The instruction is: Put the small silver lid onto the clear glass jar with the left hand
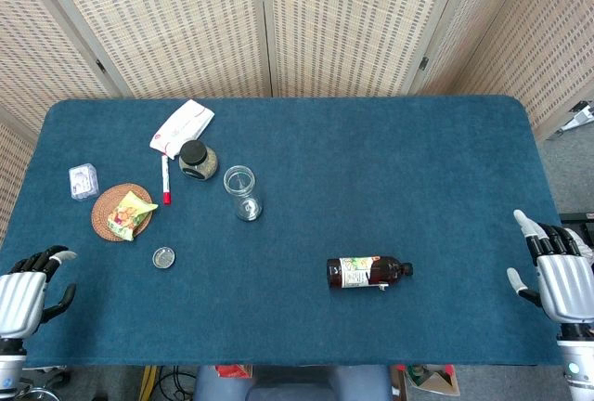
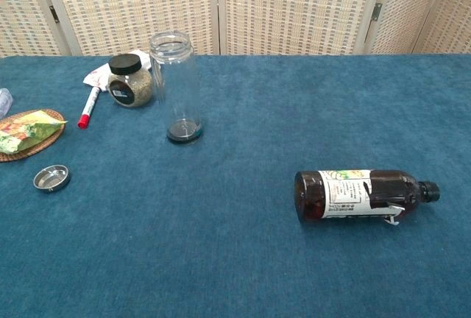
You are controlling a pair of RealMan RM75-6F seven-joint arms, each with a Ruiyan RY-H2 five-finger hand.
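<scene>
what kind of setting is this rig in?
Probably a lab or test room, not a home: a table covered in blue cloth, woven folding screens walling it off, and staged props such as the clear glass jar.

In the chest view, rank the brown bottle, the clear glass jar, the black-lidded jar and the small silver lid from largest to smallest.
1. brown bottle, though it lies nearest the camera
2. clear glass jar
3. black-lidded jar
4. small silver lid

Small silver lid (image 2: 51, 178) flat on cloth — seemingly rim-up, clear glass jar (image 2: 176, 87) upright, open
</scene>
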